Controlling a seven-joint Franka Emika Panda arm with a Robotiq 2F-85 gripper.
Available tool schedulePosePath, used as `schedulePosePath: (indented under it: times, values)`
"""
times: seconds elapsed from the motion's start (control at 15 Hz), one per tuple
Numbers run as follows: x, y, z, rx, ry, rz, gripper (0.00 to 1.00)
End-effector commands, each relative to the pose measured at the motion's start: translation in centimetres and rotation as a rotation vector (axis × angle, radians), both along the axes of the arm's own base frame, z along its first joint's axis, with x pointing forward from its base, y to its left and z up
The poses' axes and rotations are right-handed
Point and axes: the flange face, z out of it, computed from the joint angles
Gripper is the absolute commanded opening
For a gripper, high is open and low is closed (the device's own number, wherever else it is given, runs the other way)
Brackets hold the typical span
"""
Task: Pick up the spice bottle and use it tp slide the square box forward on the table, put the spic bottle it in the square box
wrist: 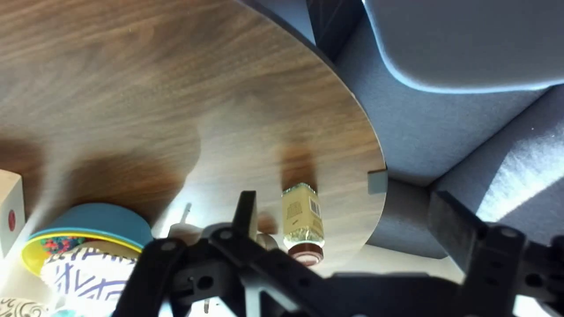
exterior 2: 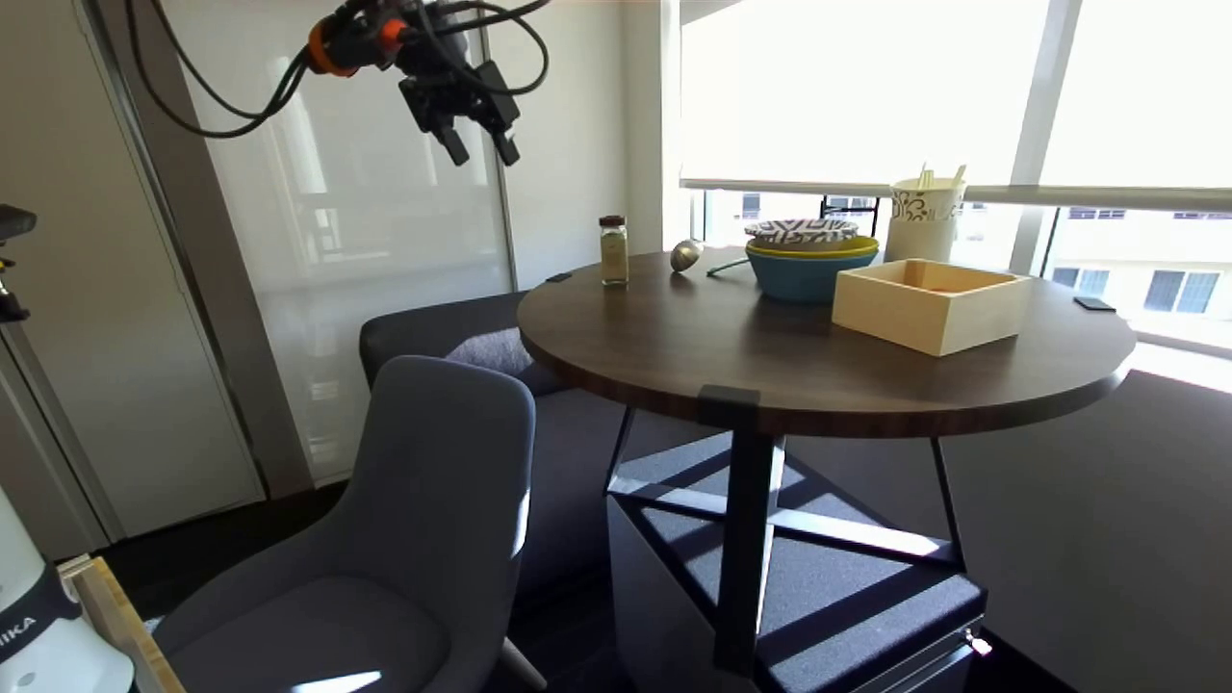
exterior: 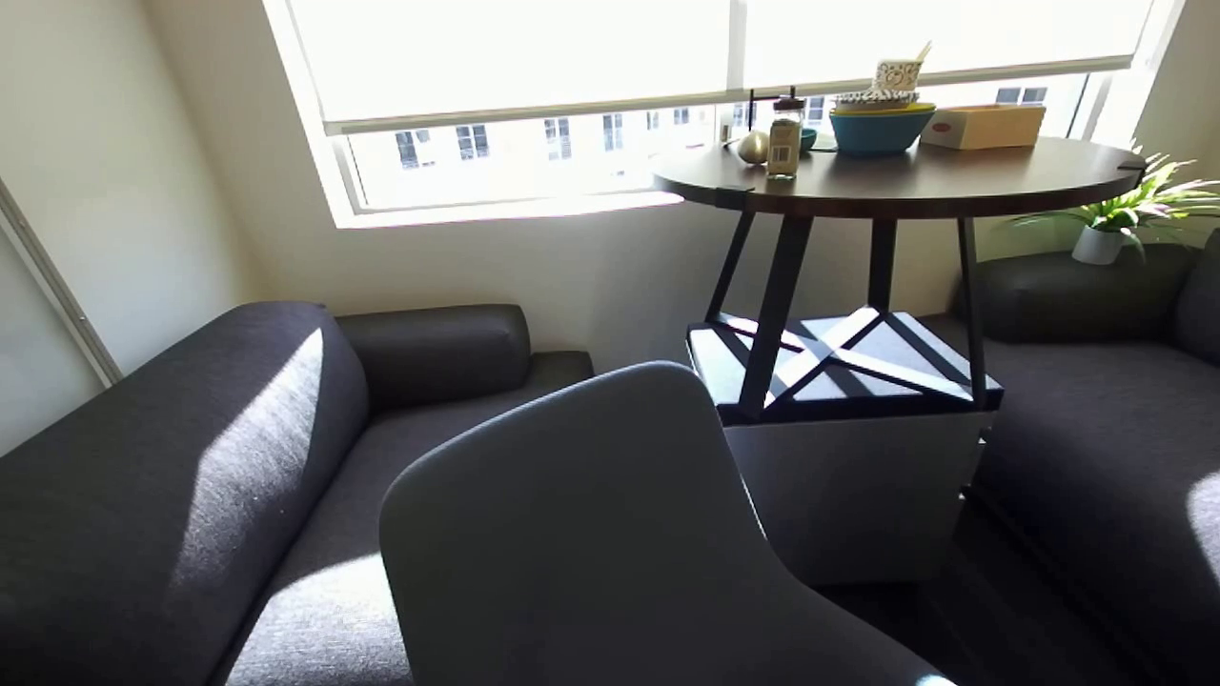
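Fingers (wrist: 454, 229) of the gripper (exterior 2: 481, 152) are spread wide, holding nothing. They hang in the air, higher than the table (exterior 2: 722, 337) and apart from everything on it. The spice bottle (wrist: 303, 215) appears between them in the wrist view, nearer the finger at the left of that picture; in an exterior view it stands on the tabletop near the rim, lower than the fingers and touching neither. It is upright, its long axis vertical and its brown cap (wrist: 306, 254) uppermost; in the wrist view the cap points towards the bottom edge. Pale grains (wrist: 304, 234) show through the glass around a tan label (wrist: 299, 209).

Near the bottle lies a rounded metallic object (exterior 2: 686, 255). Further along, a blue bowl (exterior 2: 799, 276) holds a yellow bowl (exterior 2: 866, 246), with a patterned bowl (exterior 2: 802, 231) stacked on top; red and green bits show inside the yellow one in the wrist view, too blurred to name. A patterned cup (exterior 2: 922, 221) with pale utensils (exterior 2: 960, 175) upright in it stands near the bowls. Just beside the blue bowl sits the square box (exterior 2: 890, 308), open-topped, something reddish visible inside, too little to identify.

Beyond the table, a pale pot (exterior: 1098, 245) holds a leafy plant (exterior: 1148, 195).
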Motion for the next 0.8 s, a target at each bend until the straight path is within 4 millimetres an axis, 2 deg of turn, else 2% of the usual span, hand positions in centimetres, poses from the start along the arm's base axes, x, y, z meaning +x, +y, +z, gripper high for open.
schedulePosePath:
  times: [0.0, 0.2, 0.27, 0.33, 0.47, 0.67, 0.73]
  values:
    - [7.1, 1.3, 1.8, -0.013, 0.009, -0.064, 1.00]
    - [11.3, 2.0, 1.9, -0.002, 0.022, -0.096, 1.00]
    - [11.9, 2.1, 2.1, 0.002, 0.025, -0.084, 1.00]
    - [9.5, 2.1, 1.4, 0.001, 0.004, -0.067, 1.00]
    - [11.2, 2.1, 1.2, -0.002, 0.015, -0.068, 1.00]
    - [11.8, 2.0, 1.4, -0.003, 0.018, -0.069, 1.00]
    - [13.0, 1.9, 1.0, 0.023, 0.010, -0.135, 1.00]
